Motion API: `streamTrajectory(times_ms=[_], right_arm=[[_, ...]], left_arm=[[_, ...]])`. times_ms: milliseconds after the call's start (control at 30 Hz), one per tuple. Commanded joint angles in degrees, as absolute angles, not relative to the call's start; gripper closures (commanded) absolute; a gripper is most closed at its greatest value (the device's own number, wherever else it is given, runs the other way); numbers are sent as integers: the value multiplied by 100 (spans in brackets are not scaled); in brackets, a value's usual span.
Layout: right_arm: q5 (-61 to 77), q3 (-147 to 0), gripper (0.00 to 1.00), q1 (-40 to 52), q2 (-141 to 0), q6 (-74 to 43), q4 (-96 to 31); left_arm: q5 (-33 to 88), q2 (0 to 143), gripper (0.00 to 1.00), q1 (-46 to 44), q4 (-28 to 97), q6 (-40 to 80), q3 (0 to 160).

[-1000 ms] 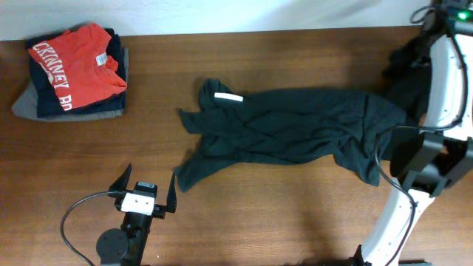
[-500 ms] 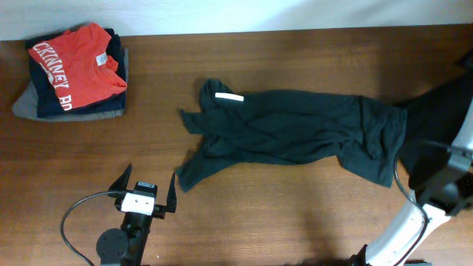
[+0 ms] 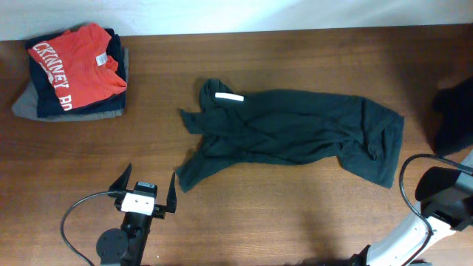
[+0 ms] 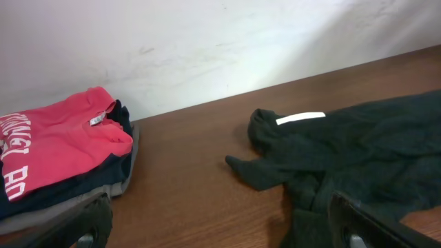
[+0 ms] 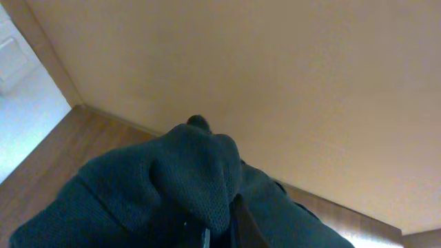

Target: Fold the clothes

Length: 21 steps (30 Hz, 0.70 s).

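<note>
The left gripper (image 3: 147, 185) sits near the table's (image 3: 295, 222) front edge, jaws spread wide and holding nothing. The right gripper (image 5: 224, 233) is clenched on a bunched dark garment (image 5: 172, 172) at the table's right side. 1 dark green T-shirt (image 3: 295, 133) lies crumpled mid-table, white tag (image 3: 228, 97) facing up. A red shirt (image 3: 74, 66) tops 1 folded stack (image 3: 29, 103) in the far-left corner.

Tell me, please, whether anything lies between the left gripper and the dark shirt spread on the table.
Nothing visible does. Only bare table separates the open left gripper from the dark shirt and its near corner. The folded stack topped by the red shirt sits at the table's far corner, clear of that path.
</note>
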<state>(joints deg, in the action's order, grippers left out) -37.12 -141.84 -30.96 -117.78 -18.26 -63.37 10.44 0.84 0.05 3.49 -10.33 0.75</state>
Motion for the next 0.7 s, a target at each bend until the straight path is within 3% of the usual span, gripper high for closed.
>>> streamTrajectory(times_ms=[0, 233, 300, 400, 467, 533, 667], right_arm=[[-3516, -14103, 96, -3267, -11896, -1846, -6272], [-3476, -13922, 94, -3382, -12228, -1826, -6302], [-3400, -13896, 82, -3378, -12298, -1826, -6300], [-3212, -13885, 47, -3378, -12337, -1826, -6302], [-3170, -13885, 29, -3378, -12337, -1828, -6307], [-3168, -13885, 23, -3378, -12337, -1828, -6342], [-2847, -13885, 21, -3343, -12326, -1831, -6442]], left_arm=[[1024, 34, 1, 34, 370, -1127, 51], [1022, 34, 1, 32, 370, -1127, 51], [1022, 34, 1, 34, 370, -1127, 51], [1022, 34, 1, 34, 370, -1127, 51], [1022, 34, 1, 34, 370, -1127, 51], [1022, 34, 0, 34, 370, -1127, 51], [1022, 34, 1, 34, 370, -1127, 51]])
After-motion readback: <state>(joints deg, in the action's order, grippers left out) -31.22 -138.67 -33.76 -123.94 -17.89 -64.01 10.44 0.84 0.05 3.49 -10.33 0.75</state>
